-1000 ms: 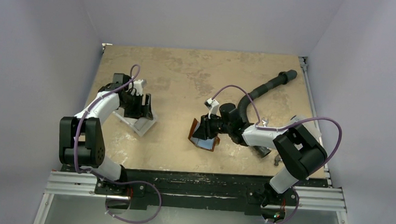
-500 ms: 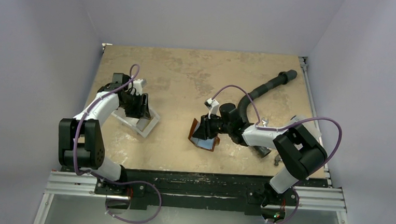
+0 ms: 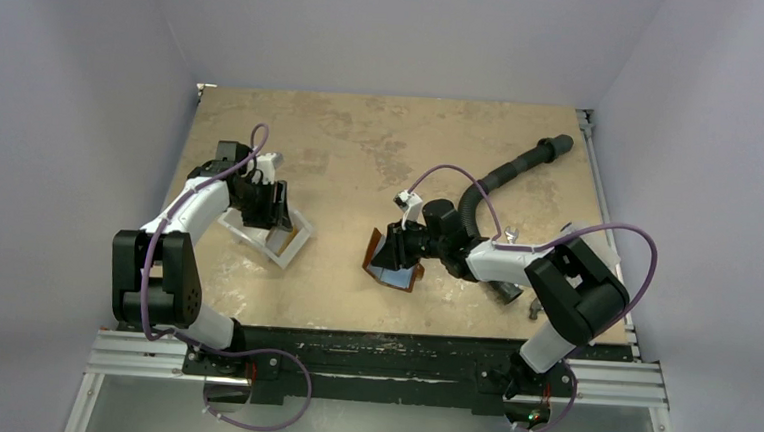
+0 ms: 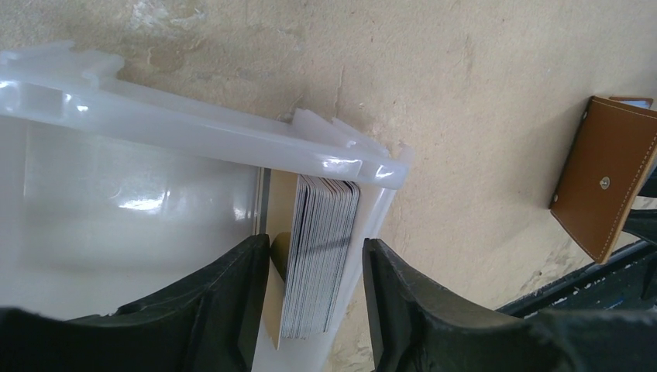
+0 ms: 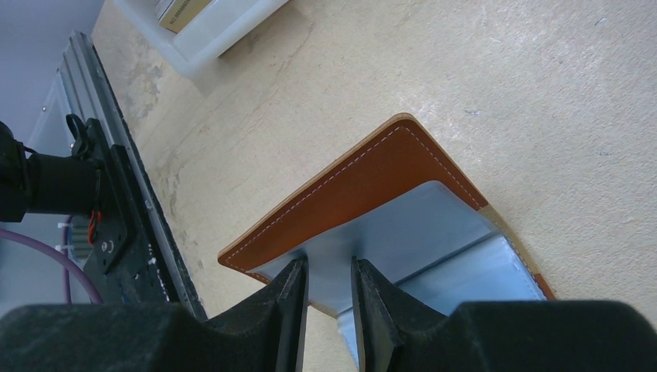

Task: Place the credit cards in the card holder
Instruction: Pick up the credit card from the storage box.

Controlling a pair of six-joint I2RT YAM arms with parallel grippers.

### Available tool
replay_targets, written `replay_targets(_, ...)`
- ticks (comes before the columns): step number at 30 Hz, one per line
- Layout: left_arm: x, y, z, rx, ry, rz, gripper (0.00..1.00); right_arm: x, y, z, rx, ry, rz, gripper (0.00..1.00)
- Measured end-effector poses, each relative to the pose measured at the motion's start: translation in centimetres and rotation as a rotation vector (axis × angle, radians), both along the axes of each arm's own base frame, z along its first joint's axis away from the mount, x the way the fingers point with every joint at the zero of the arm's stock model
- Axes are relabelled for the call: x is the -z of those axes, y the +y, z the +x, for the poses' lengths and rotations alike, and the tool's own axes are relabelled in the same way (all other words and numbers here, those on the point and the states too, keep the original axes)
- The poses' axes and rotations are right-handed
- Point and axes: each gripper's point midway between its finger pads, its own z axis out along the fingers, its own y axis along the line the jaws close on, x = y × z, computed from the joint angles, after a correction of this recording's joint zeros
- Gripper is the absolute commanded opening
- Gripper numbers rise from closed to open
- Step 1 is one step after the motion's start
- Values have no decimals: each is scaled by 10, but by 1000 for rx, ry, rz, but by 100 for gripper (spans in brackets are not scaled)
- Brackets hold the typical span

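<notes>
Where a clear-and-white plastic box [image 3: 281, 238] lies on the left side of the worktop [image 3: 363, 135], the credit cards [image 4: 324, 232] stand on edge as a tight stack in one corner of it, their thin pale edges facing the left wrist camera. A tan card or divider leans against the stack on one side. The left pincer [image 4: 316, 248] reaches down into that corner with its two black fingers [image 4: 232, 302] apart, one on each side of the stack; a gap shows between the cards and the finger on the tan side, and the other finger sits just outside the box wall.

Well apart from the box, near the middle of the worktop, the card holder [image 3: 393, 261] is propped open off the surface. It is a brown leather wallet with pale stitching along its edge and grey-blue pockets inside. From the left wrist camera its outer face shows a small metal snap button [image 4: 603, 183]. The right pincer [image 5: 329, 288] is partly open at it: the parted fingertips press against a grey inner pocket panel, holding one brown flap tilted up.

Behind the right arm, a black ribbed hose [image 3: 517, 168] curves toward the far right corner of the worktop.
</notes>
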Motion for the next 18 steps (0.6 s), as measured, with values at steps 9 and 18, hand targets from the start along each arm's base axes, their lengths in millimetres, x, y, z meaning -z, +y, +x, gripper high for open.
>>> replay_targets(9, -2, -6, -1, 14, 2, -34, 48, 0, 0, 0, 0, 0, 0, 34)
replay_targets(18, -2, -7, -2, 14, 3, -38, 47, 0, 0, 0, 0, 0, 0, 34)
